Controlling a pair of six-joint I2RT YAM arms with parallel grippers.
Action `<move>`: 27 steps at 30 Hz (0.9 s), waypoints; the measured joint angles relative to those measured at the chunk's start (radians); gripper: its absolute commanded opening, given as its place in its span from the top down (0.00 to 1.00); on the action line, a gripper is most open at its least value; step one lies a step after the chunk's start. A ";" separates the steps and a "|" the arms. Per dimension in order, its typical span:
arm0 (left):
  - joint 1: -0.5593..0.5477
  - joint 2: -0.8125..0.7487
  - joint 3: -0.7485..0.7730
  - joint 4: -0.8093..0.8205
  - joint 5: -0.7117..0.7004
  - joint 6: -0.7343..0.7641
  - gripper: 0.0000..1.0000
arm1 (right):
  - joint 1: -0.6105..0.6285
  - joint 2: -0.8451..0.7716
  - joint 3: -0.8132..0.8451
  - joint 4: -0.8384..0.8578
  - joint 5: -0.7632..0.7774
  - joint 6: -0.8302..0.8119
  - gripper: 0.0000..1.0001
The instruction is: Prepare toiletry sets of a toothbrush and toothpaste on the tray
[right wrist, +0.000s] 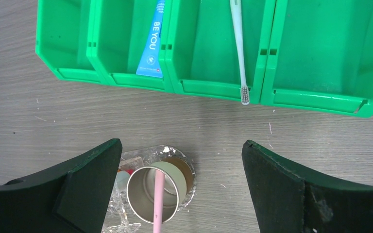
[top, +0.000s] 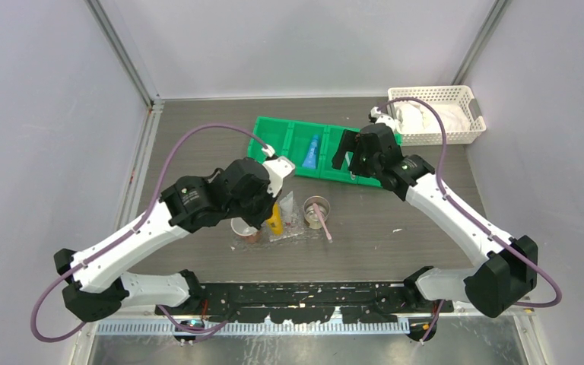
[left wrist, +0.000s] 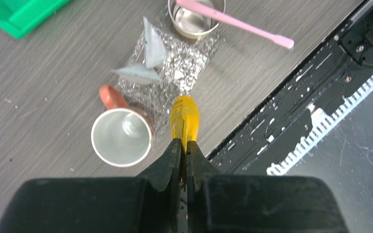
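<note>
My left gripper (left wrist: 183, 143) is shut on the flat end of a yellow-orange toothpaste (left wrist: 184, 118). The tube (top: 274, 219) points down at the near edge of the crinkly clear tray (left wrist: 187, 63), beside an empty metal cup (left wrist: 121, 137). A second cup (left wrist: 196, 17) on the tray holds the pink toothbrush (left wrist: 238, 22). My right gripper (right wrist: 180, 145) is open above the table, between that cup (right wrist: 158, 194) and the green bin (right wrist: 320, 58). In the bin lie a blue toothpaste (right wrist: 151, 46) and a grey toothbrush (right wrist: 238, 48).
A white lattice basket (top: 456, 95) with white cloth stands at the back right. A red-orange rounded handle is on the empty cup. The black base rail (left wrist: 291, 97) runs along the near table edge.
</note>
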 measured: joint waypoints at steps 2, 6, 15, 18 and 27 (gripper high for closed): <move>-0.002 -0.006 -0.031 0.057 -0.002 0.016 0.98 | -0.003 0.000 -0.013 0.005 -0.007 0.001 0.00; -0.003 -0.002 -0.070 0.129 -0.012 0.035 0.98 | -0.014 0.000 -0.034 0.023 -0.018 0.002 0.00; -0.003 0.031 -0.080 0.165 -0.056 0.046 0.98 | -0.048 0.000 -0.098 0.057 -0.053 0.002 0.00; -0.003 0.042 -0.080 0.162 -0.063 0.045 0.98 | -0.058 0.000 -0.107 0.070 -0.064 0.002 0.00; -0.003 0.047 -0.105 0.153 -0.068 0.037 0.97 | -0.075 0.000 -0.144 0.105 -0.095 0.003 0.00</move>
